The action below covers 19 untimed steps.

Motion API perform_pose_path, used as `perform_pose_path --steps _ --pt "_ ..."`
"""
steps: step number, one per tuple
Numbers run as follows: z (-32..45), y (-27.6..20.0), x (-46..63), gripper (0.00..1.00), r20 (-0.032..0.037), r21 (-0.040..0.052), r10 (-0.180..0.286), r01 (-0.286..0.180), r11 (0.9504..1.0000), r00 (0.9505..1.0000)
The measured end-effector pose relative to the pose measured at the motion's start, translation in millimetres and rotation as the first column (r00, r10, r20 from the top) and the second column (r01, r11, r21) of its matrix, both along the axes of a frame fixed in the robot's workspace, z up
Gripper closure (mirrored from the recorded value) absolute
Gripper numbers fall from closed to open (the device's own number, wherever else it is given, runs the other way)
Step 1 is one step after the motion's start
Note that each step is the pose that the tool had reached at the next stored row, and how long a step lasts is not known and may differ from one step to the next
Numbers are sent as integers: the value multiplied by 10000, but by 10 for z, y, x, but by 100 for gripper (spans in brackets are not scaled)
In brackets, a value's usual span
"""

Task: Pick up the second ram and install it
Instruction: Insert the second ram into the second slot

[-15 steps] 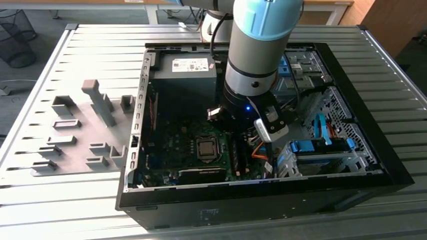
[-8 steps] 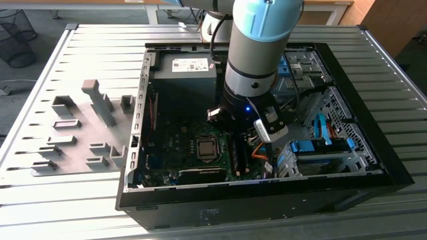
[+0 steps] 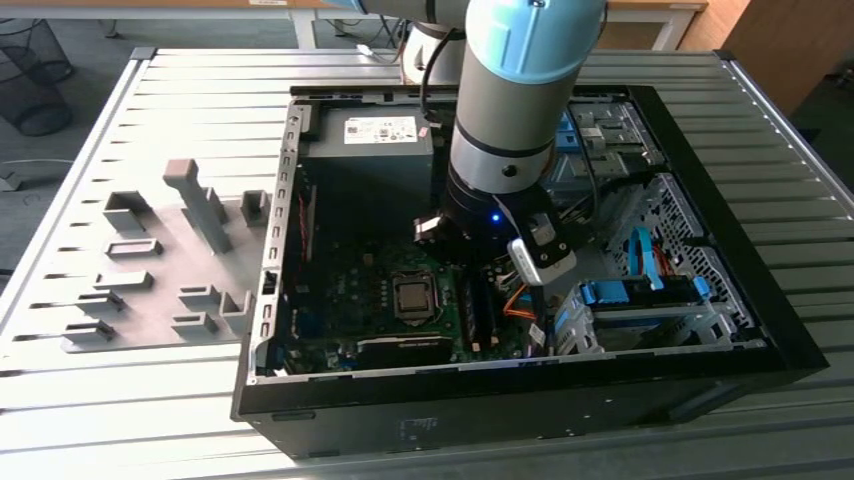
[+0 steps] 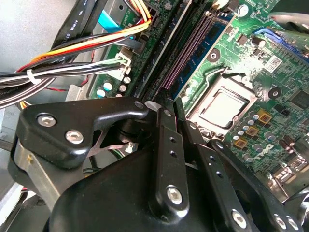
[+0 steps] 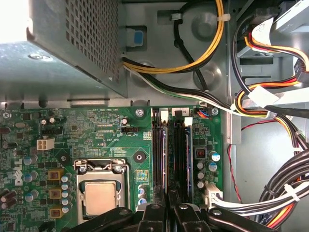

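Observation:
My gripper (image 5: 169,198) hangs inside the open computer case (image 3: 747,330), low over the memory slots (image 5: 166,150) beside the processor socket (image 5: 99,195). Its two black fingers (image 4: 161,145) stand pressed together, with nothing visible between their tips. They line up with a bare slot whose contact row (image 4: 190,50) runs away from the tips. One blue-green ram stick (image 5: 189,145) with dark chips (image 4: 212,31) stands seated in the neighbouring slot. I cannot tell whether this is the second ram. In the exterior view the gripper (image 3: 491,275) is right of the processor.
Bundles of yellow, orange and black cables (image 5: 270,104) run close beside the slots. The perforated power supply box (image 5: 82,43) sits at the case's far end. Blue drive-bay clips (image 3: 627,295) lie at the exterior view's right. A grey fixture with slotted blocks (image 3: 174,270) rests on the table outside the case.

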<state>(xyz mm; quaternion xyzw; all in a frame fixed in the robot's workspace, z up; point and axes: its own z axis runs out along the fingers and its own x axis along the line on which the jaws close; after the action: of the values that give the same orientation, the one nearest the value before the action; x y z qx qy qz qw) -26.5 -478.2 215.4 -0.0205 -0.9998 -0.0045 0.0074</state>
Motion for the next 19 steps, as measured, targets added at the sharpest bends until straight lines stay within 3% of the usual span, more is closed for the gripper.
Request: perform_pose_path --steps 3,9,19 --pt "0 0 9 86 -31 0 48 -48 10000 10000" --pt "5 0 21 86 -166 2 102 -102 9999 9998" --pt "18 1 31 86 -182 0 190 -190 9998 9997"
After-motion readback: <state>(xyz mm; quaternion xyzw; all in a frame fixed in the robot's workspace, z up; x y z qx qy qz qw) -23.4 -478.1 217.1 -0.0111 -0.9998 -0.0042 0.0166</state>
